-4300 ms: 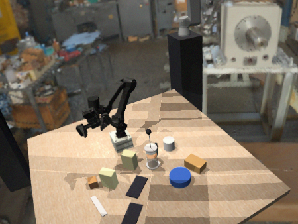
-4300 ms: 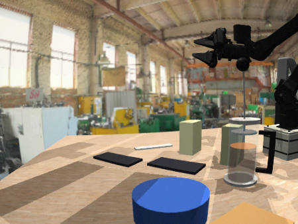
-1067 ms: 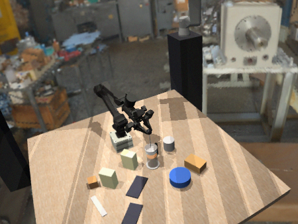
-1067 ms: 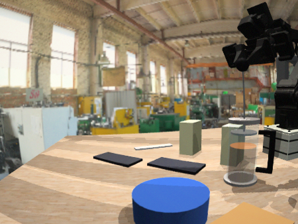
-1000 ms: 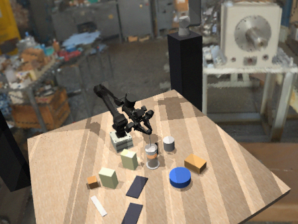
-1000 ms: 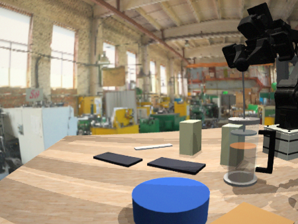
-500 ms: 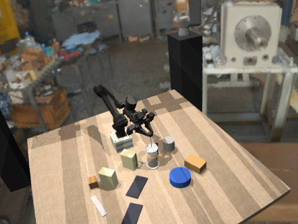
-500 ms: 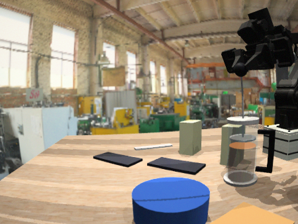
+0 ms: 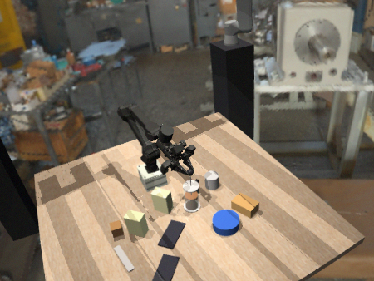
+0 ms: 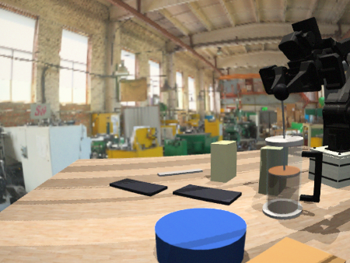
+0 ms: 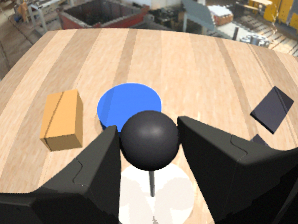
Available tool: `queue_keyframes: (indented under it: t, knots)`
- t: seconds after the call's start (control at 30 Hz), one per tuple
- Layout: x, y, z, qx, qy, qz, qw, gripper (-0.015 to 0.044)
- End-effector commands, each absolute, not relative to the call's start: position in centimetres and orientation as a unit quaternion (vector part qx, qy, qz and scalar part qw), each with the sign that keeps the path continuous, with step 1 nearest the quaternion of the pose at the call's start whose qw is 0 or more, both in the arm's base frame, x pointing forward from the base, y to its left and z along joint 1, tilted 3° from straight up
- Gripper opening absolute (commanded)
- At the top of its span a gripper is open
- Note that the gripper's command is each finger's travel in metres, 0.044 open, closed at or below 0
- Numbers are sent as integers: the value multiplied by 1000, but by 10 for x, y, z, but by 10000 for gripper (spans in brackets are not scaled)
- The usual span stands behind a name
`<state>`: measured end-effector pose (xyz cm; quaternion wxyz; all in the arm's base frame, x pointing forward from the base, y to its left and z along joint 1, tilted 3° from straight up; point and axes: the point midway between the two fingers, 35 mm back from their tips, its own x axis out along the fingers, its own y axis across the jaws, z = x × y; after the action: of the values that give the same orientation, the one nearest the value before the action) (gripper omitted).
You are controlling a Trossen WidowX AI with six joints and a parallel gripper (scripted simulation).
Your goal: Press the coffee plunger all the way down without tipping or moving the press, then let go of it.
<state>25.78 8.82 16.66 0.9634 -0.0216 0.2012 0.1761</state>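
Note:
The coffee press (image 9: 191, 203) (image 10: 285, 194) stands upright on the table, its black handle (image 10: 317, 177) on the right in the exterior view. Its white lid (image 10: 274, 142) (image 11: 175, 200) sits on the glass. The thin rod (image 10: 283, 120) rises well above the lid to a black ball knob (image 10: 281, 92) (image 11: 150, 145). The brown plunger disc (image 10: 284, 171) is inside the glass, somewhat above mid-height. My gripper (image 9: 189, 170) (image 11: 147, 128) is shut on the knob, with one finger on each side of it in the wrist view.
A grey can (image 9: 212, 181) stands close beside the press, and a pale green block (image 9: 161, 201) stands on its other side. A blue disc (image 9: 225, 222) (image 10: 200, 229) (image 11: 130, 100) and an orange block (image 9: 245, 204) (image 11: 61, 120) are nearby. Another green block (image 9: 136, 224) (image 10: 223, 161) and two dark plates (image 9: 172, 234) (image 9: 166, 268) lie farther off.

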Motion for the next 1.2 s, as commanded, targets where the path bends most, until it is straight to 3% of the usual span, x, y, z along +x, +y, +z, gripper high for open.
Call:
queue_keyframes:
  t: [0.0, 1.17]
  knots:
    - [256, 88, 141, -23, 231, 173, 957, 124]
    - [276, 98, 115, -23, 230, 173, 957, 124]
